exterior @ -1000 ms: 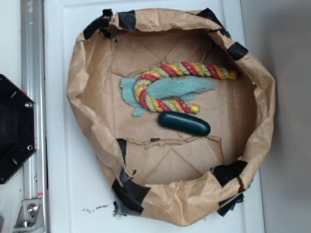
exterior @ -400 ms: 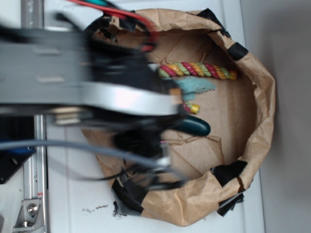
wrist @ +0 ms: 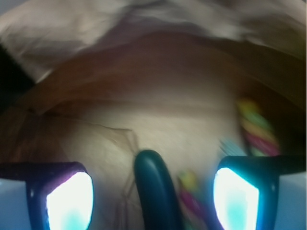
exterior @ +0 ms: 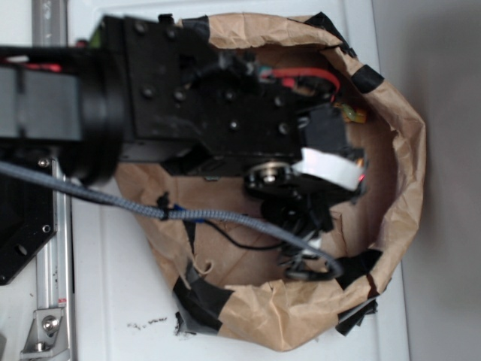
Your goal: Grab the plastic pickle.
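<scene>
Jaws wide open, holding nothing. Pickle on bag floor, between the pads, roughly centred in wrist view; long axis runs away from camera, across closing direction. Rope just right.

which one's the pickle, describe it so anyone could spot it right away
Look inside the brown paper basket, on its floor under the gripper. In the wrist view the plastic pickle lies between the two open fingers. It is smooth, glossy and dark green, unlike the red-yellow-green braided rope beside it.
</scene>
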`<state>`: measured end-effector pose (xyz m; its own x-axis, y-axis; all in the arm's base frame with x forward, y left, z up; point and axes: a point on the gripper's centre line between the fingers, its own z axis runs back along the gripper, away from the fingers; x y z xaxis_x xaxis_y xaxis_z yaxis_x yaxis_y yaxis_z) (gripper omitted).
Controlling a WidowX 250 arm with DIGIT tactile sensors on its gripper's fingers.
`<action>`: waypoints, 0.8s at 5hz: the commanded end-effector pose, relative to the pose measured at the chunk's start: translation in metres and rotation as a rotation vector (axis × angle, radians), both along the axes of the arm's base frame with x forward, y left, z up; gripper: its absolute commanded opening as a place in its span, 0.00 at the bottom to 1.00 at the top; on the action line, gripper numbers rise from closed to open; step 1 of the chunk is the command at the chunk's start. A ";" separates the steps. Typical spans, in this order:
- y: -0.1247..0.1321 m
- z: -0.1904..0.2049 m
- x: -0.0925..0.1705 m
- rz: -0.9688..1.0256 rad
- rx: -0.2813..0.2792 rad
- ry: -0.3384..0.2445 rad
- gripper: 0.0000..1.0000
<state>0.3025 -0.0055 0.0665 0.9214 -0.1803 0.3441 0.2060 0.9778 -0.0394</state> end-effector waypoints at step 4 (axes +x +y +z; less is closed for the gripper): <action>0.011 0.004 -0.004 -0.053 0.215 0.151 0.00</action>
